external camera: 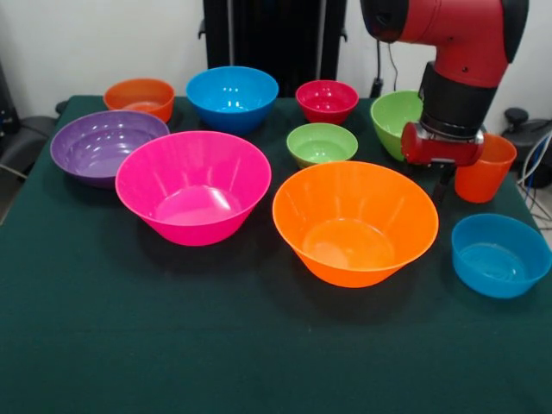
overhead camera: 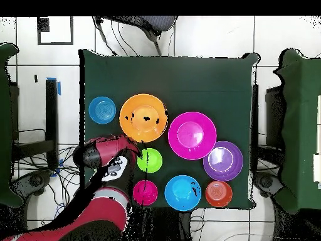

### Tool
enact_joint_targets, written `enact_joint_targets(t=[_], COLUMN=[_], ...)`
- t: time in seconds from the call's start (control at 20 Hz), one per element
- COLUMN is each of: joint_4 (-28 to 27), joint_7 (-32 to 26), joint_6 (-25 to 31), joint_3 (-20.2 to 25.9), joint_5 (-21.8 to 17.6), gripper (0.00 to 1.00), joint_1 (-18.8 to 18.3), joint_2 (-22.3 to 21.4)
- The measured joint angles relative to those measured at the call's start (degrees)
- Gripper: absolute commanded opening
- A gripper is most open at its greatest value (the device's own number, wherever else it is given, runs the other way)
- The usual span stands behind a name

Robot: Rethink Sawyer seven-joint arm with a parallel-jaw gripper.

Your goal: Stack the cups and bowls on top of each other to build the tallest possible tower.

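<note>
1. Every piece stood rim up and apart on the green table (external camera: 172,345); no tower was begun.
2. The large orange bowl (external camera: 355,220), the likely base, sat just beside the large pink bowl (external camera: 193,185).
3. The gripper (external camera: 445,177) hung behind the large orange bowl, next to the orange-red cup (external camera: 487,168); its jaws were spread wide.
4. Judged best: turn the large orange bowl rim down first, then stack by shrinking size.
5. The small blue bowl (external camera: 500,254) lay close beside that base, so a wide swing risked knocking it.
</note>
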Motion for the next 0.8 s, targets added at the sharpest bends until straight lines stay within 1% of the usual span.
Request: enact_joint_targets(t=[0.4,0.8], joint_4=[0.0,0.0], joint_7=[0.0,0.0], joint_6=[0.1,2.6], joint_3=[-0.1,-0.1], joint_5=[0.1,0.4], gripper=[1.0,1.0], joint_1=[0.6,0.8], joint_2=[-0.9,-3.6])
